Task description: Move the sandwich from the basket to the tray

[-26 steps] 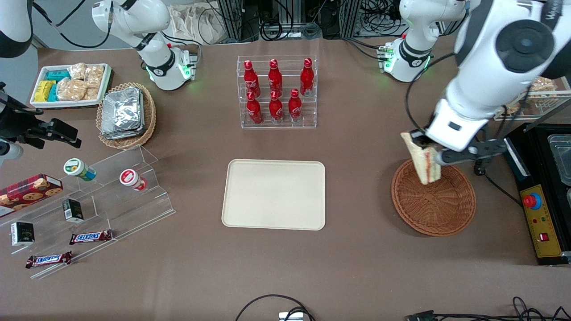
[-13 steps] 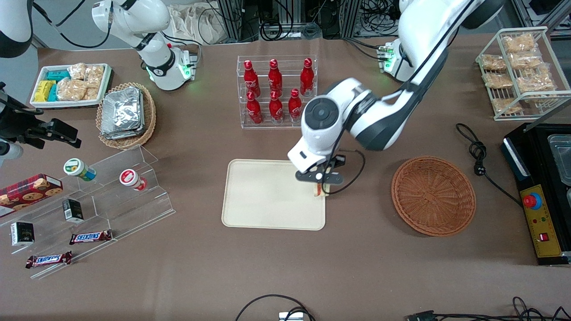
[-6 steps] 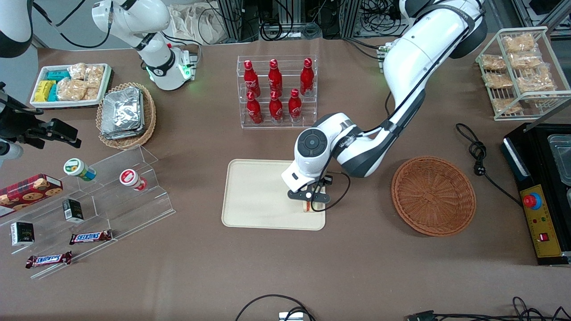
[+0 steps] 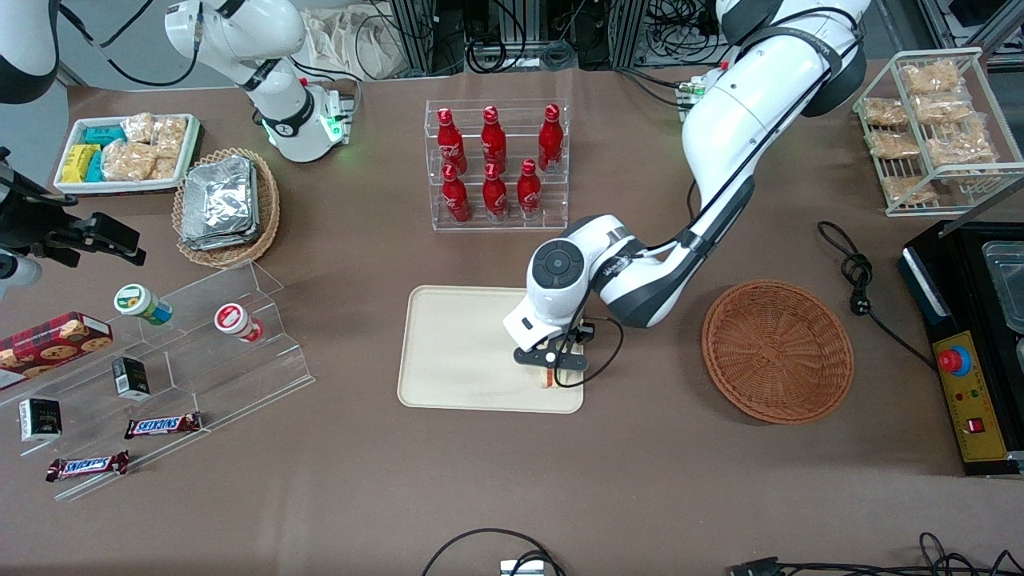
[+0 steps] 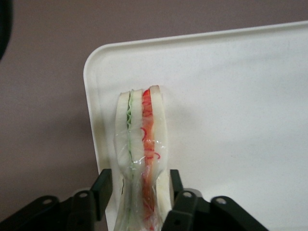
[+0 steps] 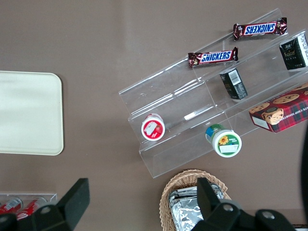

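The gripper (image 4: pixel 550 370) hangs low over the tray (image 4: pixel 464 352) near its corner, just right of frame centre, fingers (image 5: pixel 102 188) opening around the sandwich (image 5: pixel 143 159) set on edge. The basket (image 4: pixel 777 350) lies empty. Placing is under way; lowering is done, and releasing has begun.

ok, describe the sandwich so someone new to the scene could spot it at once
Find the cream tray in the table's middle, nearer the front camera than the rack of red bottles. Over the tray's corner closest to the empty brown basket, the gripper is letting go of the sandwich. It is the only wrapped white-bread wedge, edge-on, showing green and red filling.
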